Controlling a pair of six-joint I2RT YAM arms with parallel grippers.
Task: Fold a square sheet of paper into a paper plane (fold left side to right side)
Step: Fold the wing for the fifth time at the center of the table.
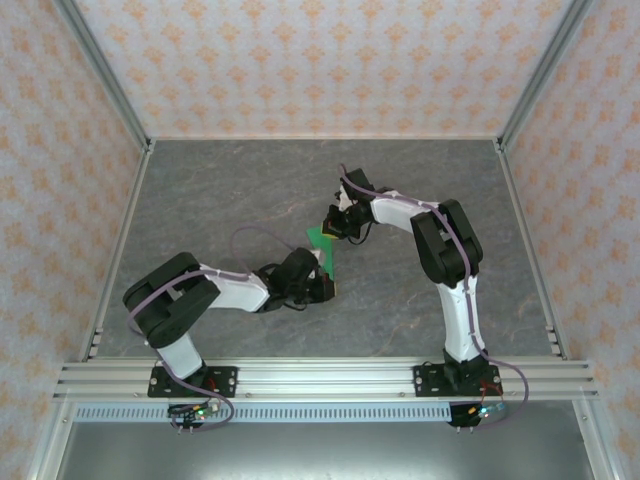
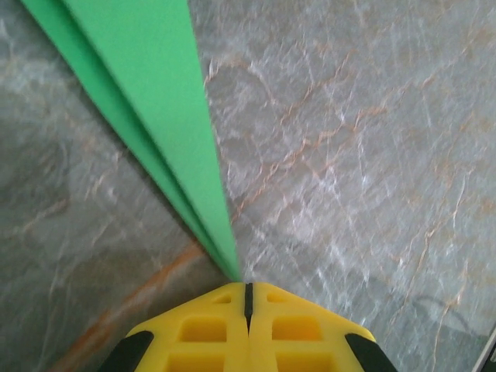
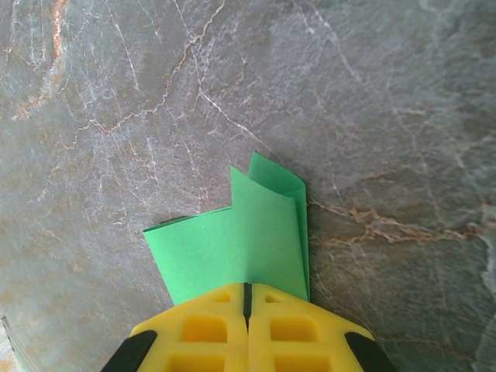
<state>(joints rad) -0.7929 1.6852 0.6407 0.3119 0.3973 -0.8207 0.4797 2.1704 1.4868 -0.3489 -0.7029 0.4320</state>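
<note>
Top view: the folded green paper lies over the middle of the table, spanned between the two hands. The left hand is at its near end and the right hand at its far end. Whether the paper rests on the table cannot be told. Left wrist view: the left hand is clenched on the paper's narrow tip, with stacked layers fanning away from it. Right wrist view: the right hand is clenched on the wider end, where loose flaps curl open. Assessment: the paper is light, thin and limp, and it creases or tears easily. Any pull between the hands should be gentle. The best grip is on the creased edges, where the layers stack. No brand, label or writing is legible.
</note>
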